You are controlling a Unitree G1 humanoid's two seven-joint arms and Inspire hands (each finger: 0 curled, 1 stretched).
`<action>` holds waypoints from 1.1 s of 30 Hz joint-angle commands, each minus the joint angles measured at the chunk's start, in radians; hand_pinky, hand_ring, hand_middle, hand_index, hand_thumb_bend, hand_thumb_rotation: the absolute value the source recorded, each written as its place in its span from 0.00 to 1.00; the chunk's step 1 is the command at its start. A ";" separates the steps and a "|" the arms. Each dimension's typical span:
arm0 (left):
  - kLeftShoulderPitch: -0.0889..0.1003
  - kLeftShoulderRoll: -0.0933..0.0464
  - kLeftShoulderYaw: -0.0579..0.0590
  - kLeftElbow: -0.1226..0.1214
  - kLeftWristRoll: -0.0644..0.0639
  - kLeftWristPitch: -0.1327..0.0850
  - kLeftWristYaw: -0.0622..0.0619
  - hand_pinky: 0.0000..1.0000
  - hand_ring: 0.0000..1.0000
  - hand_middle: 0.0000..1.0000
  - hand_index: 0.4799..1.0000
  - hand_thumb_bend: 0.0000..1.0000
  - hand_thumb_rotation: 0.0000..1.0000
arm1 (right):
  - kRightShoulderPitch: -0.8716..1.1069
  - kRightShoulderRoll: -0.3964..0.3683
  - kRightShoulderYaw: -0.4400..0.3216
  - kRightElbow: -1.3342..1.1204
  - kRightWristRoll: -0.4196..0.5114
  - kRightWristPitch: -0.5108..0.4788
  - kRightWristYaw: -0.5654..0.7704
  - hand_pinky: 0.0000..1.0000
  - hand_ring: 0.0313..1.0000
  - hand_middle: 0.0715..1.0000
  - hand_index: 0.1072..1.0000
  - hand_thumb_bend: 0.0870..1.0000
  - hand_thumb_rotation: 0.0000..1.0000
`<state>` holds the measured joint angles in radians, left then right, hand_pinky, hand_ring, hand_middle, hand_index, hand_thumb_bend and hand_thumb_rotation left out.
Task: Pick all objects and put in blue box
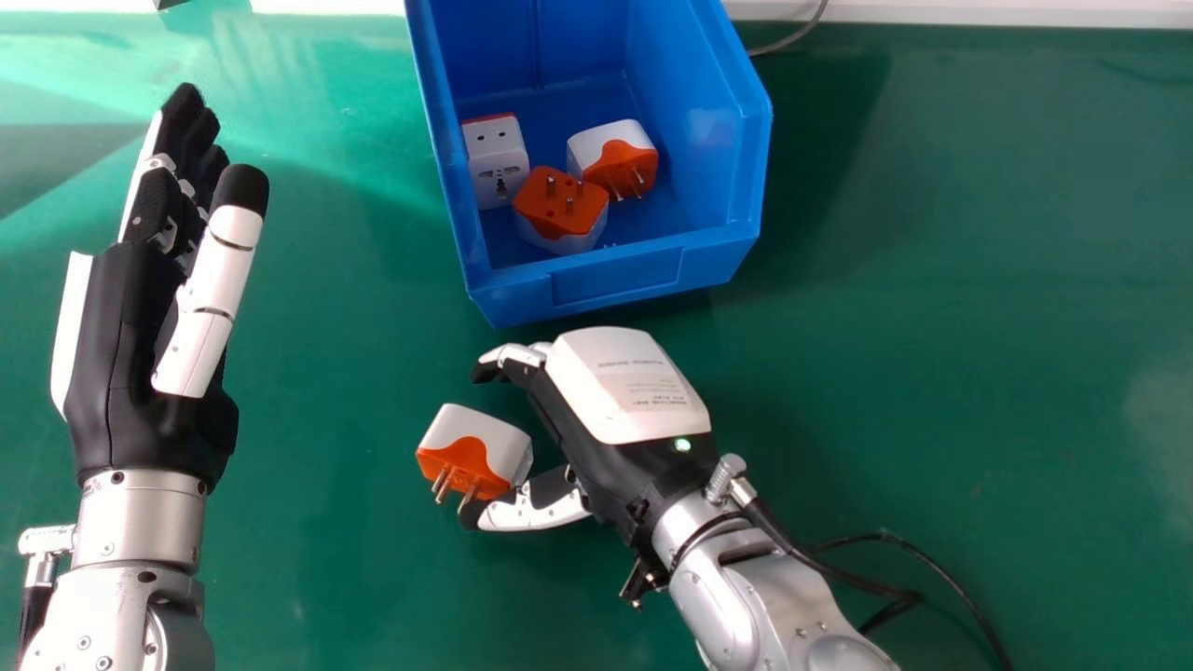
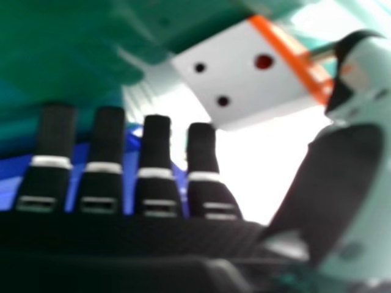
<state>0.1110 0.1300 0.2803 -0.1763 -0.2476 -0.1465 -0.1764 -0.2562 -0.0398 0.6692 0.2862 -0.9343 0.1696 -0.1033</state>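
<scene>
Your robot's left hand [image 1: 112,373] is black with white side plates, its segmented white thumb [image 1: 219,270] capped in black. Your right hand [image 1: 596,471] wears a smooth white back cover [image 1: 620,382] with small dark print, and a green light [image 1: 683,445] glows near the wrist. Its black fingers [image 2: 156,137] carry pale bands. Both rounded forearms [image 1: 130,606] are silver with small screws, and a black cable [image 1: 778,534] leaves the right one's metal connector [image 1: 727,475]

Four adapters [image 1: 477,447], one box [image 1: 522,296]

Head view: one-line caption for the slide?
Right hand open at a white-and-orange plug adapter in front of the blue box, three more adapters inside.
</scene>
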 commanded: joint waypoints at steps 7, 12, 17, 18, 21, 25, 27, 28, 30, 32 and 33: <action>-0.004 0.007 0.001 -0.017 -0.007 -0.014 -0.003 0.99 0.99 0.98 0.90 0.63 0.62 | -0.041 0.009 0.039 0.017 -0.037 0.032 0.005 0.61 0.71 0.74 0.72 0.54 0.34; -0.008 0.007 0.002 -0.011 -0.013 -0.017 -0.008 0.99 0.99 0.98 0.91 0.63 0.63 | -0.062 0.014 0.052 0.034 -0.036 0.054 0.019 0.61 0.71 0.74 0.71 0.54 0.35; -0.012 0.007 0.000 -0.012 -0.009 -0.013 -0.002 0.99 0.99 0.98 0.91 0.64 0.63 | -0.081 0.013 0.075 0.047 -0.047 0.071 0.033 0.60 0.70 0.73 0.71 0.54 0.36; -0.013 0.007 0.000 -0.011 -0.008 -0.013 -0.001 0.99 0.99 0.98 0.91 0.64 0.63 | -0.084 0.012 0.079 0.048 -0.048 0.074 0.035 0.60 0.70 0.73 0.71 0.54 0.36; -0.015 0.007 -0.001 -0.012 -0.010 -0.014 -0.003 1.00 0.99 0.98 0.91 0.63 0.63 | -0.092 0.013 0.085 0.055 -0.048 0.077 0.042 0.60 0.70 0.73 0.71 0.54 0.38; -0.019 0.007 0.000 -0.008 -0.012 -0.015 -0.005 1.00 0.99 0.98 0.90 0.63 0.63 | -0.103 0.016 0.089 0.063 -0.052 0.089 0.061 0.60 0.70 0.73 0.71 0.53 0.38; -0.018 0.005 -0.001 -0.012 -0.012 -0.014 -0.002 1.00 0.99 0.98 0.90 0.63 0.63 | -0.109 0.019 0.090 0.067 -0.053 0.096 0.072 0.59 0.70 0.73 0.71 0.53 0.38; -0.018 0.005 -0.002 -0.014 -0.009 -0.013 0.000 1.00 0.99 0.98 0.90 0.63 0.63 | -0.111 0.019 0.090 0.070 -0.054 0.098 0.074 0.59 0.70 0.72 0.71 0.53 0.38; -0.018 0.004 -0.003 -0.017 -0.005 -0.009 0.005 1.00 0.99 0.98 0.90 0.63 0.63 | -0.116 0.020 0.093 0.076 -0.059 0.105 0.084 0.59 0.69 0.72 0.71 0.53 0.37; -0.019 0.004 -0.003 -0.019 -0.004 -0.006 0.009 1.00 0.99 0.98 0.91 0.63 0.63 | -0.121 0.021 0.095 0.079 -0.059 0.111 0.095 0.59 0.69 0.72 0.70 0.53 0.34; -0.020 0.004 -0.003 -0.019 -0.004 -0.006 0.009 1.00 0.99 0.98 0.91 0.63 0.63 | -0.122 0.021 0.096 0.080 -0.059 0.112 0.095 0.59 0.69 0.72 0.70 0.53 0.34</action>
<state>0.1025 0.1300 0.2789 -0.1749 -0.2496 -0.1442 -0.1698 -0.3809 -0.0232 0.7571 0.3513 -0.9900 0.2728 -0.0293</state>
